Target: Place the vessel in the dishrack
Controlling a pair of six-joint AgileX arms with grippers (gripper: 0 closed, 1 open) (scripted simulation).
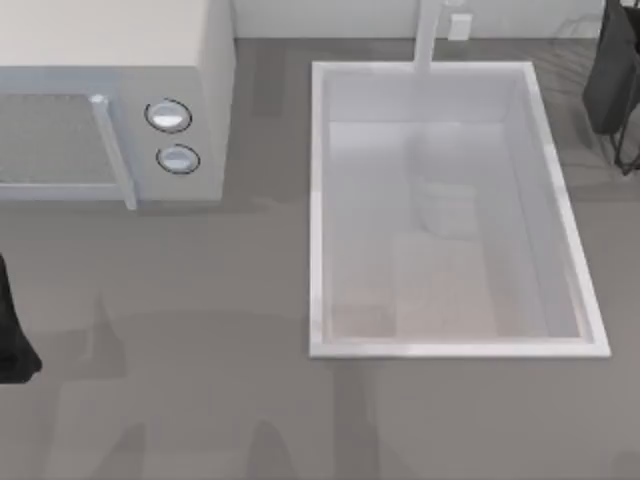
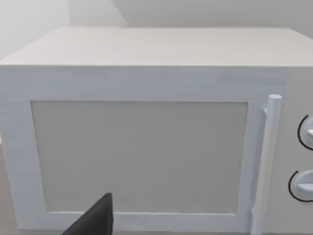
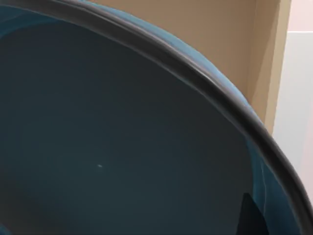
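The vessel [image 3: 122, 147], a deep teal-blue bowl with a dark rim, sits very close in the right wrist view, its inside facing the camera. One black fingertip [image 3: 252, 220] of my right gripper reaches inside its wall, and the gripper is shut on the rim. Part of the dishrack is a dark shape at the table's far right edge. Just below it are thin black wires of the dishrack [image 1: 628, 158], cut off by the picture's edge. My left arm [image 1: 10, 345] is parked at the left edge, facing the microwave.
A white microwave [image 1: 110, 100] with a bar handle [image 2: 268, 161] and two round knobs [image 1: 170, 117] stands at the back left. The large white sink basin [image 1: 318, 200] lies right of centre, with a faucet [image 1: 428, 35] at its far rim. Grey countertop runs along the front.
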